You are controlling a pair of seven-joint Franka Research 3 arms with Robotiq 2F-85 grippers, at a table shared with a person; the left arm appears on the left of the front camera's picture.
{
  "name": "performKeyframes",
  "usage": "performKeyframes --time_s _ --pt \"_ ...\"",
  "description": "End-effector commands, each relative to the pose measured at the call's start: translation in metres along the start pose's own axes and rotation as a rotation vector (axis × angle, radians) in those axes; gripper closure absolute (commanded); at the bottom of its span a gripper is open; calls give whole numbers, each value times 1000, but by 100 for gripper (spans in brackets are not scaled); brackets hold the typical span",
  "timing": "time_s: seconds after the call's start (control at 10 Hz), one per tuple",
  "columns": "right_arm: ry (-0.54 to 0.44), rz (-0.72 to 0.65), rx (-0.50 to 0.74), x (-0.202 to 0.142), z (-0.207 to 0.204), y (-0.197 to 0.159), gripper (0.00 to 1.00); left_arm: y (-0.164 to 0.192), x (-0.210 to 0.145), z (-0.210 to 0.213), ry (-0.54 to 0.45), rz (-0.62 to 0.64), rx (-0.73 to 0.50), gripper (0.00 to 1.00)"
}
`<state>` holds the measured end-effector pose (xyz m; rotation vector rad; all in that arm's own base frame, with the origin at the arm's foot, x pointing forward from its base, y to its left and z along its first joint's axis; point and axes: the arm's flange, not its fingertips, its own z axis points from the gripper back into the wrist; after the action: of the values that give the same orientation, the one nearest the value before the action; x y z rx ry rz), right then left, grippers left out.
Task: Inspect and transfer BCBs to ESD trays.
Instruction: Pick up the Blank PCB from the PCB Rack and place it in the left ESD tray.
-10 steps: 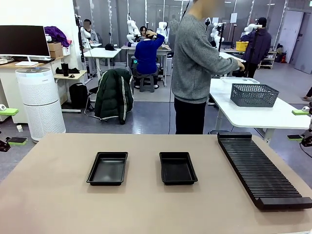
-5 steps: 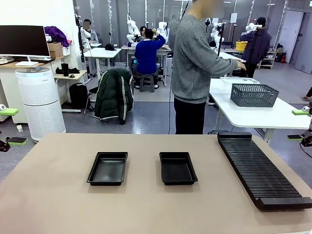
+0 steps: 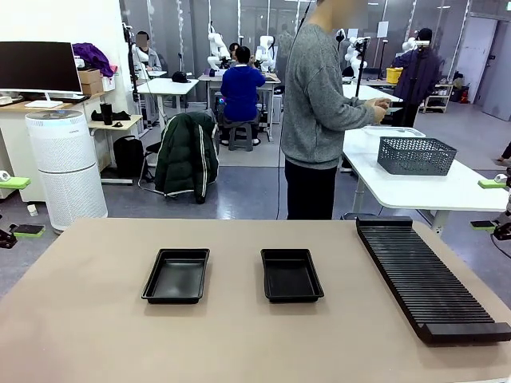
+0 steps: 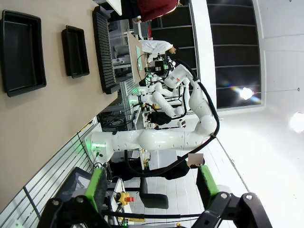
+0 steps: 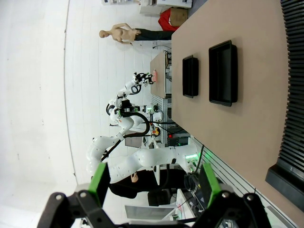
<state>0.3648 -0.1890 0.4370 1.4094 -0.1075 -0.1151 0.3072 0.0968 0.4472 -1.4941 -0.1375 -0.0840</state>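
Two black ESD trays lie side by side on the tan table point(image 3: 239, 343), one left point(image 3: 176, 275) and one right point(image 3: 291, 274), both empty. The BCBs are out of view. My left gripper point(image 3: 20, 206) hangs open off the table's left edge, and my right gripper point(image 3: 489, 204) hangs open off its right edge. In the left wrist view my open left gripper point(image 4: 152, 187) is far from the trays point(image 4: 21, 52) point(image 4: 76, 45). In the right wrist view my open right gripper point(image 5: 154, 183) is likewise far from them point(image 5: 223, 72) point(image 5: 190, 76).
A long black slotted rack point(image 3: 427, 279) lies along the table's right side. A person point(image 3: 319, 104) stands beyond the far edge, turned right, hands point(image 3: 379, 109) raised together. Behind, a white table holds a grey mesh basket point(image 3: 417, 155).
The person has drawn both hands back from the white table to chest height. Both arms and the trays have stayed still.
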Motion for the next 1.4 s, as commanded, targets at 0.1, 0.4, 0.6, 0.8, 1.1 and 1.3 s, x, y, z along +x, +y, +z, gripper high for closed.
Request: performKeyframes --time_s 0.1,0.4,0.6,0.8,1.1,1.3 --pt "1 9 1 -1 -1 1 0 -1 -1 1 1 -1 3 0" --pt "1 9 1 -1 -1 1 0 -1 -1 1 1 -1 3 0" --pt "1 9 1 -1 -1 1 0 -1 -1 1 1 -1 3 0" --pt "1 9 1 -1 -1 1 0 -1 -1 1 1 -1 3 0" --pt "1 9 1 -1 -1 1 0 -1 -1 1 1 -1 3 0" --pt "1 9 1 -1 -1 1 0 -1 -1 1 1 -1 3 0"
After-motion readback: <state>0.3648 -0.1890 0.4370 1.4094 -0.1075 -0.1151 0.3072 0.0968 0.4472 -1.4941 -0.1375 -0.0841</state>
